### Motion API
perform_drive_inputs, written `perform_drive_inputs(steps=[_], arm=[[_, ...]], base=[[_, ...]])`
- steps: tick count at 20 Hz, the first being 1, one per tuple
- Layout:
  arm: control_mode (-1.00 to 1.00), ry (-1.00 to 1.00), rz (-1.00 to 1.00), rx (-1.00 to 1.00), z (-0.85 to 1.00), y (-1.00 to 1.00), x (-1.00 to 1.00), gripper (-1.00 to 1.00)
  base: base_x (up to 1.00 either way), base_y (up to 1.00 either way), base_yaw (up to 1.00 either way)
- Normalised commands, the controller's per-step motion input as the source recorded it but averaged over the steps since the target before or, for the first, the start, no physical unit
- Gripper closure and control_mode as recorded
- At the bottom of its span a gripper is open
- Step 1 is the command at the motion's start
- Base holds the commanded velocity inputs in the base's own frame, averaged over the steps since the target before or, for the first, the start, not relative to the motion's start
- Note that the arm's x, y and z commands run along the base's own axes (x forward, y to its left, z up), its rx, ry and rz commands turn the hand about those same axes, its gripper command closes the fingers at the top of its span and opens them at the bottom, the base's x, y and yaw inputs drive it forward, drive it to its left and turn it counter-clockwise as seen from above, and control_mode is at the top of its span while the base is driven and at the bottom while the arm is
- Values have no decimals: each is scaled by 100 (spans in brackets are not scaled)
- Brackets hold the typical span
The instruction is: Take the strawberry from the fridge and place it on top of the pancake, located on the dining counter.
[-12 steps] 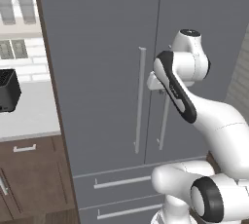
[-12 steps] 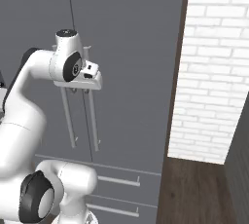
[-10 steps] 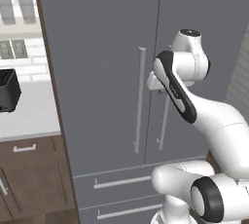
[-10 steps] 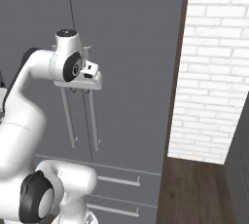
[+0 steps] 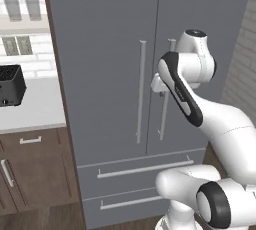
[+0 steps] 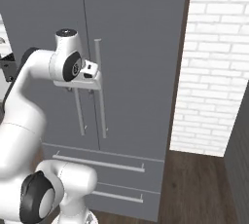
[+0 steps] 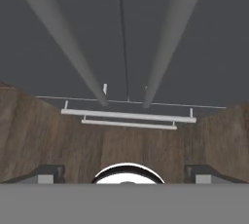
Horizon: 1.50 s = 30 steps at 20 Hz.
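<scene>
Doors shut on the fridge point(image 5: 115, 49), so the strawberry can't be seen from any camera. The gripper point(image 6: 82, 85) sits right up against the two door handles point(image 6: 99, 86), fingers spread wide, pinching nothing. The hand view looks straight down both bars to the drawer pulls point(image 7: 127, 115) at six o'clock. Left base view adds a black toaster point(image 5: 11, 85) at nine o'clock; right base view offers a white brick wall point(image 6: 214, 62) at three o'clock.
</scene>
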Motion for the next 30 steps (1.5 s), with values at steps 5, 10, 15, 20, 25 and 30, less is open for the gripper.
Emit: perform_drive_inputs(steps=[5,10,15,20,25,30], arm=[[100,0,0,0,0,0,0,-100],[100,0,0,0,0,0,0,-100],[-100,0,1,0,-7,0,14,-100],[-100,-23,11,0,-3,-15,49,-100],[-100,-9,0,0,0,-3,56,-100],[-100,-2,-8,0,0,-11,48,-100]], base=[[-1,15,0],[11,15,0],[2,2,0],[0,0,0],[0,0,0],[0,0,0]])
